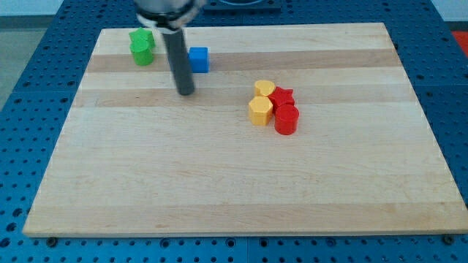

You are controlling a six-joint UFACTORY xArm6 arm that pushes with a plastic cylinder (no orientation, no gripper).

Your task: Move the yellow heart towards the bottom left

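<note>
Camera view: yellow heart [264, 89], apparently, well right of my tip [186, 92].

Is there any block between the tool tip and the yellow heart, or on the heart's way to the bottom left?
No. My tip has bare board up to the yellow heart. Only the other yellow block touches it below, slightly left.

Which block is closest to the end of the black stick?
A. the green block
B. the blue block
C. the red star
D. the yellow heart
B: my tip sits just below and to the view's left of the blue block, while the green block is farther off and the yellow and red cluster lies well to the view's right.
</note>
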